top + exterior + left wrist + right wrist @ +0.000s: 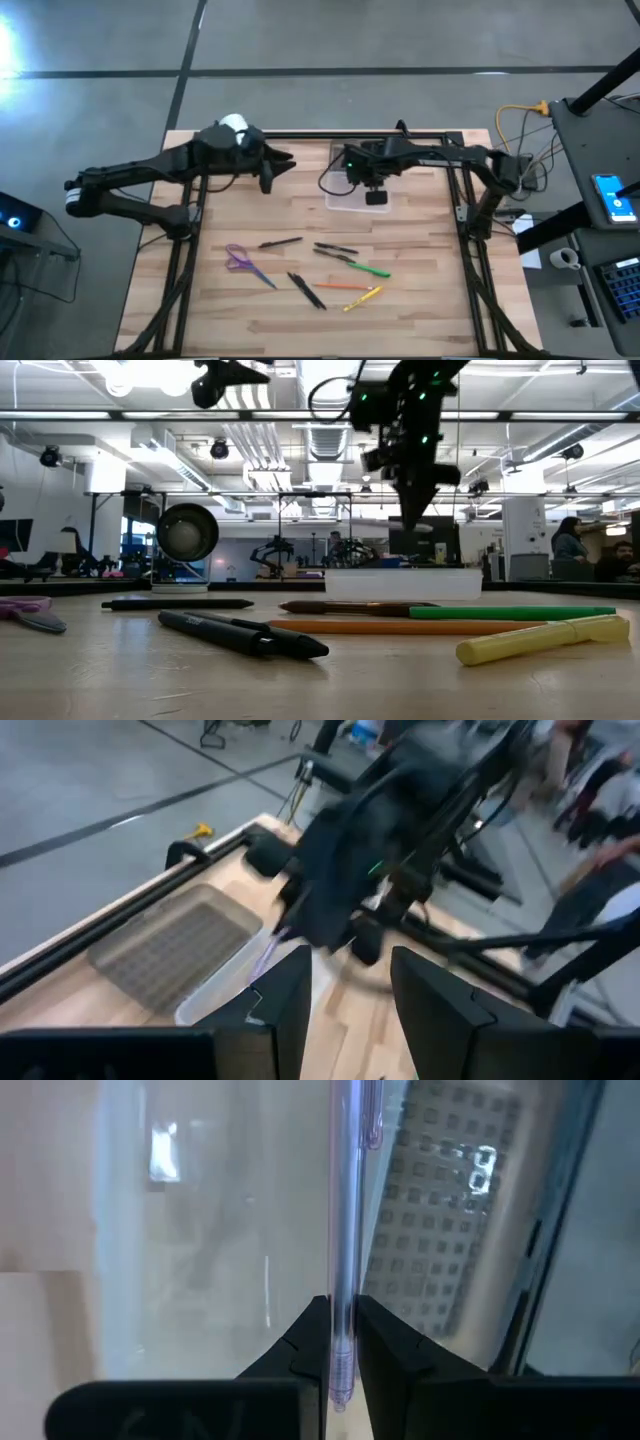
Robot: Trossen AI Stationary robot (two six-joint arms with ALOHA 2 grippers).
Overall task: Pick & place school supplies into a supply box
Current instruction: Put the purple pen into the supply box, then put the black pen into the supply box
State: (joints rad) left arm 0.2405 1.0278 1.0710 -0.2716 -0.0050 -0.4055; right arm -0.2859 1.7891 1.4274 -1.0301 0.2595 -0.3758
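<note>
My right gripper hangs over the supply box at the table's far middle, shut on a translucent purple pen. The box is a clear tray with its grey textured lid lying open beside it. Nearer the front edge, purple scissors, two black pens, a dark pen, a green pen, an orange one and a yellow one lie flat on the wood. My left gripper hovers open, high at the far left, holding nothing. My right gripper pinches the purple pen between its two fingers near one end; a short stub sticks out behind them. The fingers point steeply down from above. The pen runs on past the fingertips over the open tray and lid; whether its far end touches the box is out of frame.
A white lamp stands at the far left edge behind my left arm. A black frame rail runs along the far edge, and cables lie off the far right corner. Bare wood lies between the box and the pens.
</note>
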